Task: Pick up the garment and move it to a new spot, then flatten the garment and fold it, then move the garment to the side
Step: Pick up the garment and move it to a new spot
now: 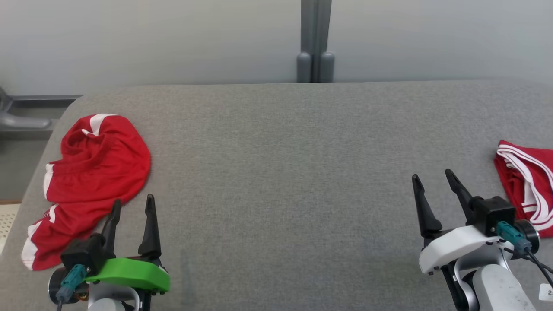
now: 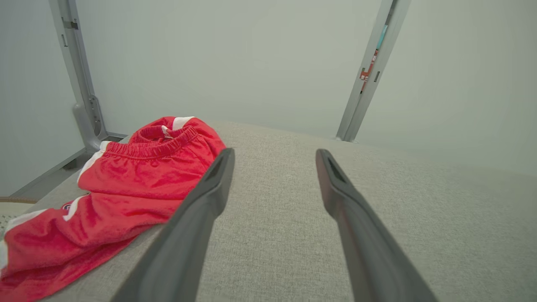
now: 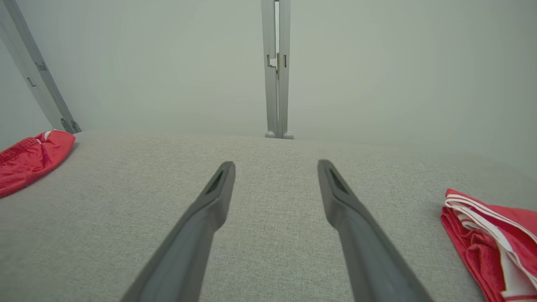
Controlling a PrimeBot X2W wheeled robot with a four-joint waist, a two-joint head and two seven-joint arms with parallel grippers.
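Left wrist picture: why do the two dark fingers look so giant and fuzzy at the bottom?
Left wrist view: the fingers sit right by the wide lens, so they look big and blur low down; the red garment looks sharp. Right wrist view: the side post leans, the middle post stands straight. Head view: soft even light, faint shadows on the grey surface.

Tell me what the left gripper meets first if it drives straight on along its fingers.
The way looks free: bare grey table lies ahead of the left gripper. The red garment lies off to its left, likely missed, though depth is unclear.
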